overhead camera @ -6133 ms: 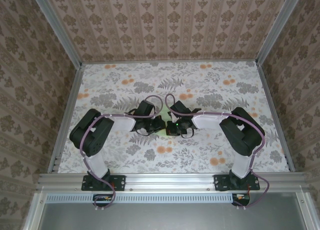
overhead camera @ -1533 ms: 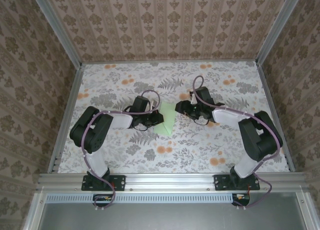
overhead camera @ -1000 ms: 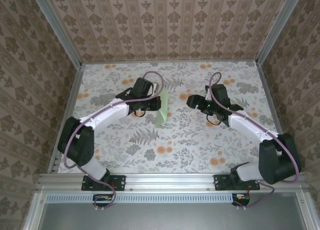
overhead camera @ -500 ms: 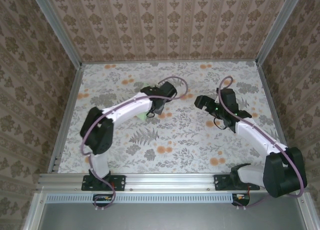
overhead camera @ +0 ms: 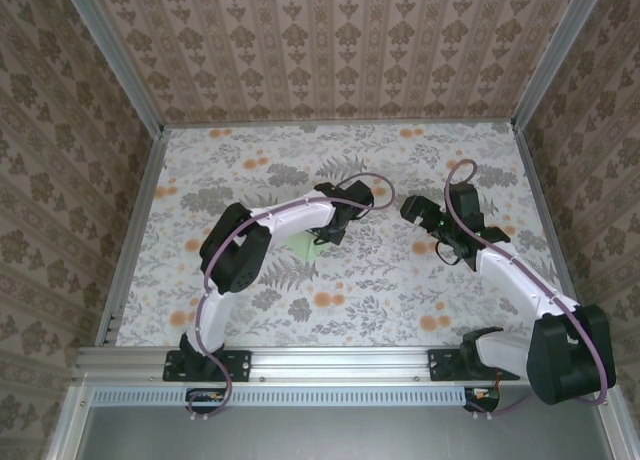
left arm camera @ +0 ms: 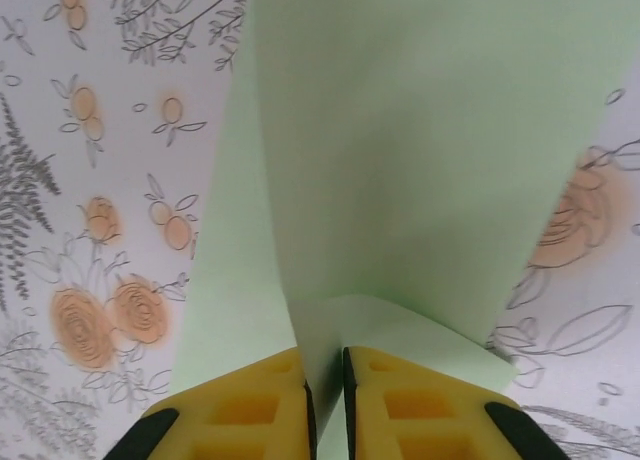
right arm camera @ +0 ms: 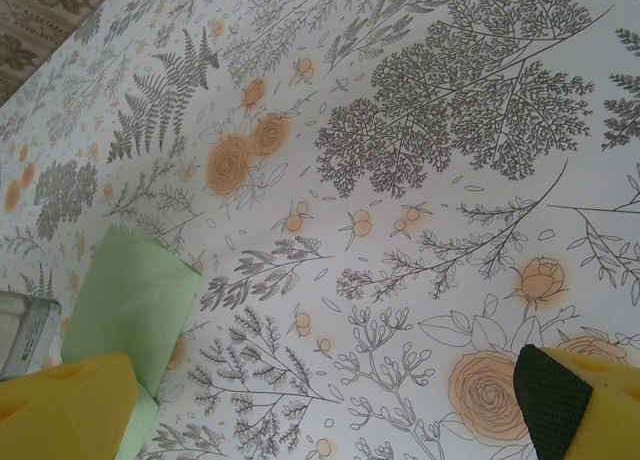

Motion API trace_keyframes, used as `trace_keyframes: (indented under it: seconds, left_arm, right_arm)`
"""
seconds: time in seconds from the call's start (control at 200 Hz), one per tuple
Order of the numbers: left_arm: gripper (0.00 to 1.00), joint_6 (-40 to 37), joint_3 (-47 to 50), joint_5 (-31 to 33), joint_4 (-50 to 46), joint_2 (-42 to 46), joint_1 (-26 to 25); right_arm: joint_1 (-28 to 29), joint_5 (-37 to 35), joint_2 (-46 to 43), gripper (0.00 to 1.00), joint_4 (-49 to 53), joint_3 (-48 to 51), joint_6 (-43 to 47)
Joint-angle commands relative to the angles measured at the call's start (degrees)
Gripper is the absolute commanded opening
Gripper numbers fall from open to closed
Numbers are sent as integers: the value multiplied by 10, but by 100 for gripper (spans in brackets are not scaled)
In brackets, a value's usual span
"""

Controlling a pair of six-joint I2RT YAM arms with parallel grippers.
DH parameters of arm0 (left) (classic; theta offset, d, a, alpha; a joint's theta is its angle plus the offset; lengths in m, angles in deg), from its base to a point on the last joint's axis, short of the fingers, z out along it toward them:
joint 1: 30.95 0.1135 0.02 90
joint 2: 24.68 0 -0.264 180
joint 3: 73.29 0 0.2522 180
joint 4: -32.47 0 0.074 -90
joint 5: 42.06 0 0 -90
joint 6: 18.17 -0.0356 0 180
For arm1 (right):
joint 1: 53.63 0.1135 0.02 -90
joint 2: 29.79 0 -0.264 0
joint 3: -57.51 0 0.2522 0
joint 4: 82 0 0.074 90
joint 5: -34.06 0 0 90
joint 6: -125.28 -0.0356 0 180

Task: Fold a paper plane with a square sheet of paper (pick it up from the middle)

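The paper plane (left arm camera: 420, 160) is pale green folded paper, wings spread over the floral table and a centre fold standing up. My left gripper (left arm camera: 325, 365) is slightly open around that fold, its yellow fingers (left arm camera: 250, 405) close on either side. From above, the left gripper (overhead camera: 328, 230) hangs over the table's middle with a bit of the plane (overhead camera: 306, 248) showing under the arm. My right gripper (overhead camera: 410, 208) is apart to the right, open and holding nothing. In the right wrist view the gripper (right arm camera: 320, 420) has the plane (right arm camera: 130, 300) off its left finger.
The floral tablecloth (overhead camera: 400, 280) covers the table. Aluminium rails (overhead camera: 135, 230) run along its left, right and near edges, with patterned walls (overhead camera: 340, 50) behind. Both arm bases (overhead camera: 205, 365) sit at the near edge.
My left arm has turned its gripper and raised it slightly. The right gripper has drawn slightly right and opened wider.
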Motion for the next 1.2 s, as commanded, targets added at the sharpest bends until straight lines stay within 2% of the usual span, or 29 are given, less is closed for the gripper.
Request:
trace_keyframes:
  seconds: [0.0,0.205,0.47,0.605,0.7,0.825,0.93,1.015,1.195]
  left_arm:
    - [18,25,-22,-28,-10,-8,3]
    - [14,16,-22,13,-42,27,10]
    - [10,-8,29,-5,-20,148,54]
    - [10,-23,33,70,-44,168,62]
    - [9,-25,16,131,-77,148,60]
    - [8,-1,-30,245,-145,88,45]
    - [7,32,-87,299,-213,23,36]
    - [8,41,-111,315,-226,-19,32]
    - [7,39,-127,282,-193,-71,25]
  right_arm:
    - [-9,-15,-6,100,24,7,0]
    - [-12,-7,-5,100,23,8,2]
    - [-12,11,15,100,15,3,-4]
    - [-12,16,23,100,14,1,-5]
    - [-12,16,26,100,14,-2,-6]
    - [-13,9,26,100,19,-3,-4]
    - [-15,-2,22,100,32,-6,2]
    - [-20,-13,17,100,43,-7,5]
    - [-28,-31,4,100,60,-6,15]
